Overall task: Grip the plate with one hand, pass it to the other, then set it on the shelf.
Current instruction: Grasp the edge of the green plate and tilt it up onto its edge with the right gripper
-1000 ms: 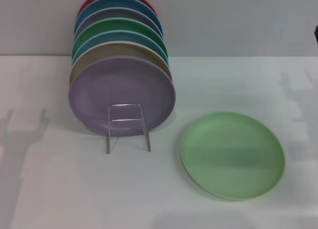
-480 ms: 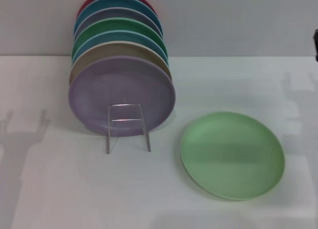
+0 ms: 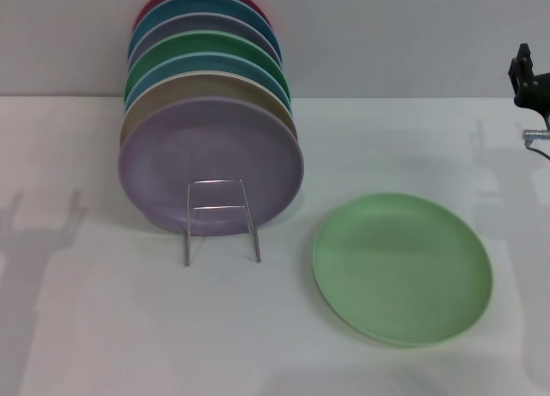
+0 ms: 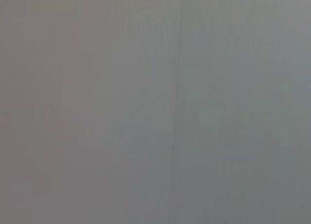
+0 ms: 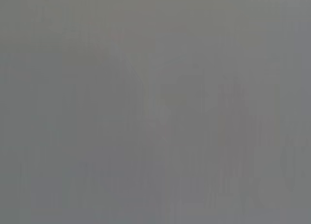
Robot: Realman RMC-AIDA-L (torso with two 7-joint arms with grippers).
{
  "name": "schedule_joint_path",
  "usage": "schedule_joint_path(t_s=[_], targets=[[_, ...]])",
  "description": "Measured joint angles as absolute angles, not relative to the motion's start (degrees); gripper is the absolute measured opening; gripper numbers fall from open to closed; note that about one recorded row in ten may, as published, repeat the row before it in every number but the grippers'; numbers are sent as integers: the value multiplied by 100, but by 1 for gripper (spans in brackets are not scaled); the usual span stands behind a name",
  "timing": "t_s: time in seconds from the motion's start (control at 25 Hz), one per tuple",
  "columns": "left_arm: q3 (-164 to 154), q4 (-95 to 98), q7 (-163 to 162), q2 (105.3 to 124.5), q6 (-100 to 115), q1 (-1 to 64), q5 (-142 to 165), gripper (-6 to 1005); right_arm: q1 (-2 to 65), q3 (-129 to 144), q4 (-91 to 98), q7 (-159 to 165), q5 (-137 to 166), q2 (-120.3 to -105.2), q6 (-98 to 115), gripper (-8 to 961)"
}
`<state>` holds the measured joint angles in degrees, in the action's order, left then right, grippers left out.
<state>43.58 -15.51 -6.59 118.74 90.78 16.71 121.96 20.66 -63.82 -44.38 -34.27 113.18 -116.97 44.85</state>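
Lying flat on the white table (image 3: 103, 327), the mint plate (image 3: 402, 269) sits just right of the wire shelf (image 3: 221, 220). The right gripper (image 3: 526, 82) shows at the far right edge, well apart; its fingers cannot be made out.

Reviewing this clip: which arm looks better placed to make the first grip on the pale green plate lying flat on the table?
Probably the right. The plate lies flat right of the shelf, and only the right gripper shows, at the head view's right edge. The left gripper is out of view.
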Motion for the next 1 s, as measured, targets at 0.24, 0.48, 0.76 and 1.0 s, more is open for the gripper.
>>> schedule_joint_path(t_s=[0.24, 0.48, 0.76, 1.0], targets=[[4365, -1504, -660, 11873, 9052, 1723, 12186, 842, 1827, -6892, -4660, -3534, 12140, -11889, 4278, 621], [4379, -1495, -659, 11873, 9029, 1742, 12185, 841, 1850, -6921, -4645, -3520, 12192, -11895, 4239, 622], [4384, -1497, -659, 11874, 9025, 1745, 12189, 839, 1837, -7350, -5131, -3561, 12232, -11865, 3065, 621], [4394, -1499, -659, 11874, 9025, 1749, 12185, 837, 1613, -8244, -6060, -3576, 12663, -11878, 976, 621]])
